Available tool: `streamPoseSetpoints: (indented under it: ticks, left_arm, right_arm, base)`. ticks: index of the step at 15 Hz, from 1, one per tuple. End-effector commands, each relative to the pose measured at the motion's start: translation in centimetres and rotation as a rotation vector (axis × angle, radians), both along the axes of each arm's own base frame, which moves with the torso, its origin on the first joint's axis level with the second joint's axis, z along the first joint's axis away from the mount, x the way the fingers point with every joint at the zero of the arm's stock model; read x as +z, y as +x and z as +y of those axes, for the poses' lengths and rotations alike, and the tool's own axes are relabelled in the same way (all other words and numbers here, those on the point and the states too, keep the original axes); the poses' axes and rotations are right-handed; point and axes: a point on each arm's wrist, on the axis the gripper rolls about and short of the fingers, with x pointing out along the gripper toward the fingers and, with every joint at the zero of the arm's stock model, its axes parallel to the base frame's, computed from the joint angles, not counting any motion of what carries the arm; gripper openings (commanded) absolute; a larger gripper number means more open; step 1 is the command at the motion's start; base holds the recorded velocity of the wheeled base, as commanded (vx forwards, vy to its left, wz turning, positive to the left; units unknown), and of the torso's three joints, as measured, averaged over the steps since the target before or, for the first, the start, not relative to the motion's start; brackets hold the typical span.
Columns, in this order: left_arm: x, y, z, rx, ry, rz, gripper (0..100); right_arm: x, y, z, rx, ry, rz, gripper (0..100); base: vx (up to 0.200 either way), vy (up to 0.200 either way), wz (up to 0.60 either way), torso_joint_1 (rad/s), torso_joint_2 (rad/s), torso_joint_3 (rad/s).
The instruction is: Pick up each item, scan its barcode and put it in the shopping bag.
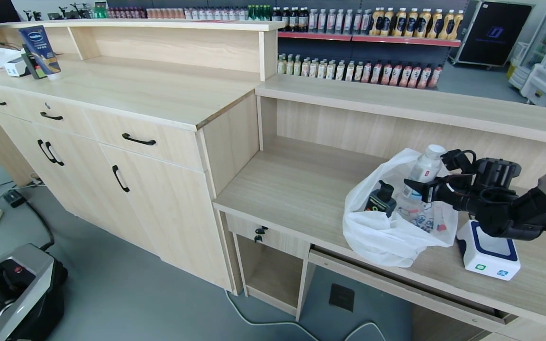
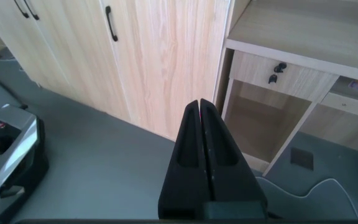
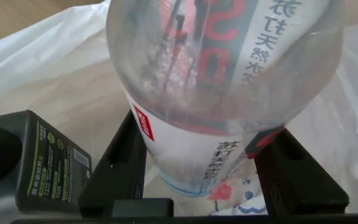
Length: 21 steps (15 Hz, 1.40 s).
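- Clear plastic bottle (image 3: 222,81) with a red and white label looms closest in the right wrist view, clamped between the two black fingers (image 3: 114,171) of the right pincer (image 3: 204,180).
- Behind the bottle spreads the white plastic of the shopping bag (image 3: 48,68), and a dark container (image 3: 42,162) with a printed label lies inside the bag, just beside one finger.
- In the head view, the right pincer (image 1: 432,176) sits at the right middle of the frame and grips the bottle (image 1: 425,166) by its body, white cap uppermost and slightly tilted.
- The bottle's lower end is down inside the shopping bag (image 1: 382,232); whether it touches the plastic cannot be told.
- The bag rests on the pale wooden surface (image 1: 296,184) at the lower right of the frame, with the dark container (image 1: 381,199), capped in black, standing in it to the left of the bottle.
- Just beside the bag, further right, a white and blue scanner box (image 1: 488,253) stands on the same surface, under the arm.
- In the left wrist view, the left pincer (image 2: 200,107) is closed with its fingers pressed together and nothing between them.
- It hangs over the grey floor (image 2: 104,162), in front of the wooden cabinet doors (image 2: 166,56), with a small keyed drawer (image 2: 272,71) beyond.
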Motion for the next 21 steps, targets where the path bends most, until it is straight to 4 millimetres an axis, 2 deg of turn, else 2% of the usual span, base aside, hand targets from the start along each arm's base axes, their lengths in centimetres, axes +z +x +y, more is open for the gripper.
streamPoseSetpoints:
  ticks: [1,5,12,13,17,21]
  left_arm:
    - [0.0,0.0,0.0,0.0,0.0,0.0,0]
    - [0.0,0.0,0.0,0.0,0.0,0.0,0]
    - [0.0,0.0,0.0,0.0,0.0,0.0,0]
    - [0.0,0.0,0.0,0.0,0.0,0.0,0]
    - [0.0,0.0,0.0,0.0,0.0,0.0,0]
    - [0.0,0.0,0.0,0.0,0.0,0.0,0]
  right_arm:
    - [-1.3,0.2,0.1,0.006,-0.013,0.021,0]
    - [-2.3,0.3,0.0,0.008,-0.032,0.018,0]
    - [-2.8,0.4,-0.1,0.023,-0.027,0.028,0]
    - [-2.8,0.4,-0.1,0.026,-0.026,0.029,100]
    - [-1.6,0.4,0.1,0.074,-0.022,0.0,100]
    - [3.5,0.6,0.8,0.142,-0.04,-0.106,100]
  base:
    - [0.0,0.0,0.0,0.0,0.0,0.0]
    - [0.0,0.0,0.0,0.0,0.0,0.0]
    - [0.0,0.0,0.0,0.0,0.0,0.0]
    - [0.0,0.0,0.0,0.0,0.0,0.0]
    - [0.0,0.0,0.0,0.0,0.0,0.0]
    - [0.0,0.0,0.0,0.0,0.0,0.0]
